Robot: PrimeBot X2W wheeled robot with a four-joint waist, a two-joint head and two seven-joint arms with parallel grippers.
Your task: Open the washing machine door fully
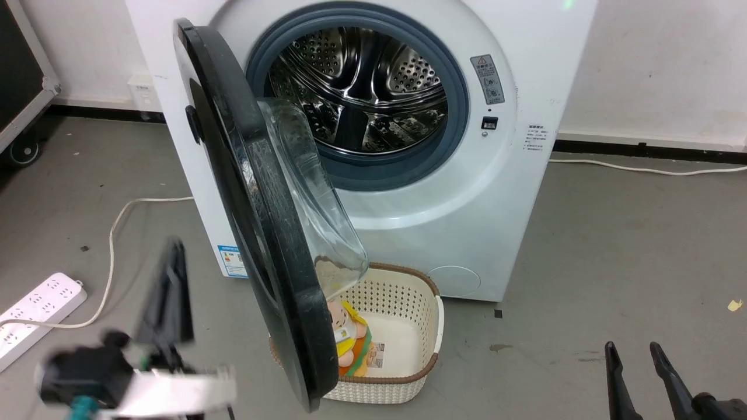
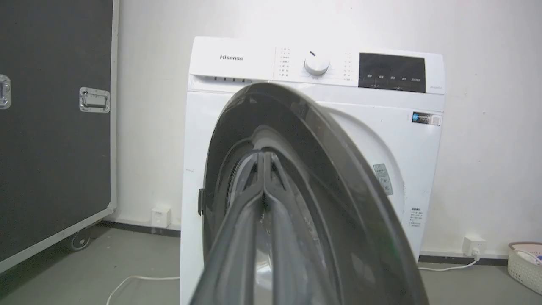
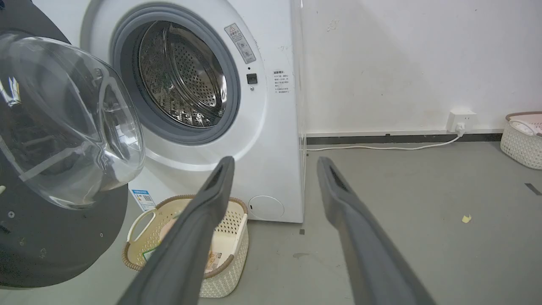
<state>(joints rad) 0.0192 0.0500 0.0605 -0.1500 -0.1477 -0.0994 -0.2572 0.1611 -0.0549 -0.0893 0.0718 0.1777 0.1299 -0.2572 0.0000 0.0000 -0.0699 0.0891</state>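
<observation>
Probably heavy and stiff, the washing machine door [image 1: 280, 245] suited a rim push; left jaws pressed together, right jaws spread.

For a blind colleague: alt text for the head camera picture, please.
A white washing machine with its round black door swung partly open, steel drum bared. A cream basket with a soft toy sits beneath; left claw blurred at lower left, right claw open at lower right.

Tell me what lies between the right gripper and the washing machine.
Between right gripper and washing machine, the head view shows bare grey floor with a small dark stain; the basket sits further left, by the door.
</observation>
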